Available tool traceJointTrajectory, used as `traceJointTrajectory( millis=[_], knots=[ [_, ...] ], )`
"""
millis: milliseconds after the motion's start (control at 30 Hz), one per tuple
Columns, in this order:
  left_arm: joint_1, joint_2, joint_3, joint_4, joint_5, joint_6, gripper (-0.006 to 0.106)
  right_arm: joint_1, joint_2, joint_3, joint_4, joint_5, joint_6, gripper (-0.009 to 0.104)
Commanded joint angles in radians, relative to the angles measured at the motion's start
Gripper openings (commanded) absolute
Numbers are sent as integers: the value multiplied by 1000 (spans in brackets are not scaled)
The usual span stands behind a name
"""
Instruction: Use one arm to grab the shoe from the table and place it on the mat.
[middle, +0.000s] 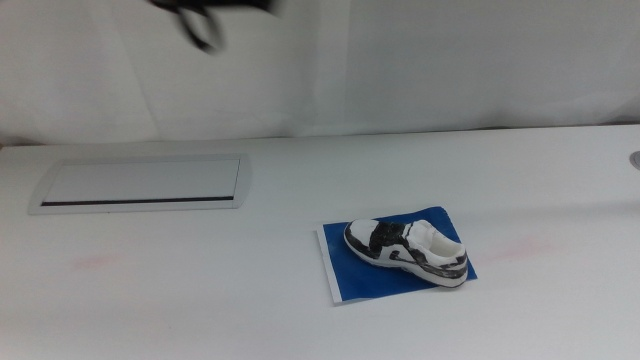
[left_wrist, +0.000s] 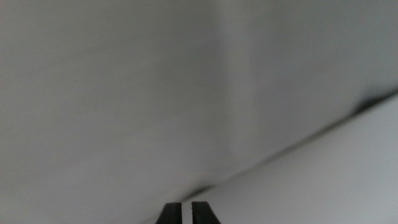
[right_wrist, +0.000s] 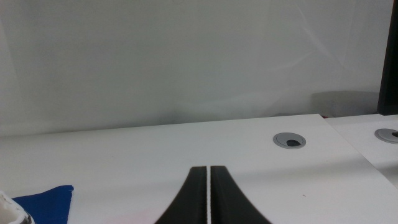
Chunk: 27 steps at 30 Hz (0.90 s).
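The shoe is seen lying on the blue mat, its long axis set diagonally across the sheet and its heel end at the mat's near right edge — the placing is judged done. The left pincer, jaws nearly together, is raised well clear; the right pincer, jaws pressed together and holding nothing, is held well above the table, off to the right of the mat, so it is the nearer — bare table lies all round.

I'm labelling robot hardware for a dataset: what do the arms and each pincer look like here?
Little shows. The left pincer and the right pincer each have two plain matte black jaws, the right one's flaring wide towards the base. In the middle view only a blurred black arm part appears; no cables or markings can be made out.
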<state>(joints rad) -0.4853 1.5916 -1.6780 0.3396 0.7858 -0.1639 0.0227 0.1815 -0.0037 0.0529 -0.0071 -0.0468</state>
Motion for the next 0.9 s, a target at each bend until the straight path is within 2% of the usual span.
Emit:
traceJointTrajectory(
  millis=[0, 233, 433, 633, 867],
  knots=[
    [89, -63, -3, -41, 3, 37, -3, -4, -4, 38, -5, -7, -5, -2],
    [340, -251, 35, -43, 25, 94, -3, -4, -4, 38, -5, -7, -5, -2],
    [471, -457, 247, -84, -90, 92, -3, -4, -4, 38, -5, -5, -5, -2],
    [527, -693, 543, -94, -303, 38, -3, -4, -4, 38, -5, -5, -5, -2],
    [529, -953, 889, -87, -462, -83, -3, -4, -4, 38, -5, -5, -5, -2]
  ],
)
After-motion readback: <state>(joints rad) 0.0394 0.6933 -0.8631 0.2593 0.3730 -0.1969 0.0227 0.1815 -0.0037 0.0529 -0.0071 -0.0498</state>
